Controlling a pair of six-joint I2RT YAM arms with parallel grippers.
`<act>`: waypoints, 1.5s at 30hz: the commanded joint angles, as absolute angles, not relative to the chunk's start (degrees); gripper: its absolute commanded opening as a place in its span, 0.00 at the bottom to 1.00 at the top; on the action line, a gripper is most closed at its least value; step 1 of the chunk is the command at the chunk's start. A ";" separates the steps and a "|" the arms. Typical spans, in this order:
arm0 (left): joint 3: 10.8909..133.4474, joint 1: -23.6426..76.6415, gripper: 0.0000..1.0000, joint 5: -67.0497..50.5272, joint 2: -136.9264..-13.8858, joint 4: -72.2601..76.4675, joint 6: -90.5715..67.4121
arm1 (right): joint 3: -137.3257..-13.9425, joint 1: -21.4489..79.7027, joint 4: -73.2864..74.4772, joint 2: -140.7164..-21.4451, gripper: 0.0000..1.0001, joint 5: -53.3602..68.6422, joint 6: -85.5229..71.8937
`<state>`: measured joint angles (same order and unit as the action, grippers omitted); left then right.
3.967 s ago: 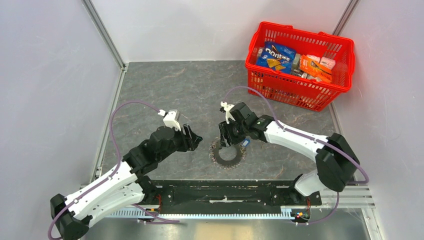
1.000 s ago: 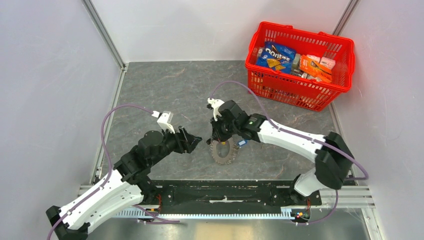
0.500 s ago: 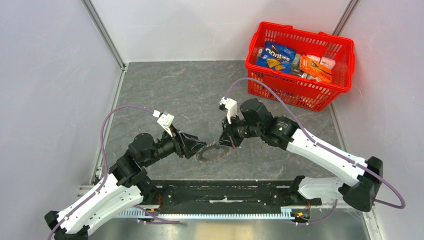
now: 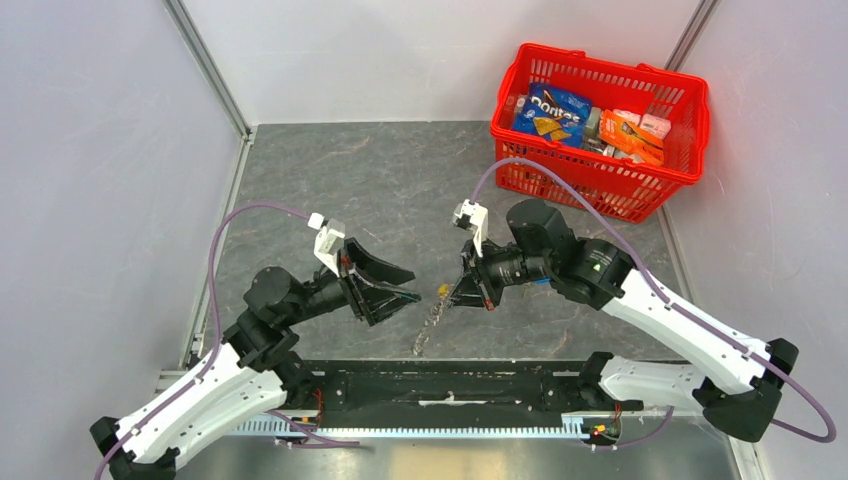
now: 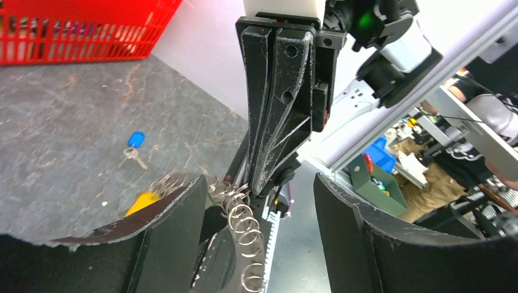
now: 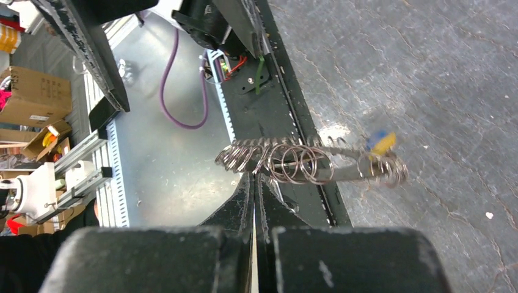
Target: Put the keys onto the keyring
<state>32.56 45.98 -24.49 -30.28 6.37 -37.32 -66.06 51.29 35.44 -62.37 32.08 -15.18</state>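
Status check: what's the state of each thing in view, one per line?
left claw: open, holding nothing.
right claw: shut on keyring.
keyring: off the table, hanging from right claw.
key: lying loose on table, not on keyring.
basket: upright, full.

We note a grey marbled tabletop, evenly lit and enclosed by plain pale wall panels that meet at aluminium corner posts. We record a black rail along the near edge, and cardboard boxes off the table.
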 commanded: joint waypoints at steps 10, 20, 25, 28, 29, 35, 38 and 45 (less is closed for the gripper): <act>33.10 45.73 0.71 -33.88 -38.36 26.84 -45.91 | -71.60 51.59 34.16 -60.64 0.00 37.30 -16.26; 31.54 45.70 0.71 -34.89 -38.78 31.09 -49.78 | -73.09 51.59 35.16 -61.09 0.00 34.38 -15.64; 30.95 45.70 0.70 -35.09 -39.24 31.28 -49.75 | -73.47 51.59 34.14 -61.34 0.00 36.22 -16.34; 30.50 45.70 0.70 -35.41 -39.98 32.35 -49.88 | -73.95 51.59 33.67 -61.48 0.00 36.62 -16.87; 30.51 45.70 0.70 -35.50 -40.26 32.88 -50.00 | -74.07 51.57 33.59 -61.52 0.00 36.73 -17.10; 29.94 45.70 0.69 -35.79 -41.34 34.49 -50.09 | -74.19 51.59 32.19 -61.87 0.00 38.61 -18.43; 29.83 45.70 0.69 -36.26 -41.49 35.14 -50.44 | -74.26 51.59 31.74 -62.13 0.00 38.03 -18.46; 29.03 45.71 0.68 -37.89 -40.71 36.14 -51.40 | -75.28 51.59 31.64 -62.77 0.00 34.62 -18.35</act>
<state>29.80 45.93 -35.33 -41.58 32.27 -48.99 -71.79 51.29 35.53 -62.87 35.90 -17.82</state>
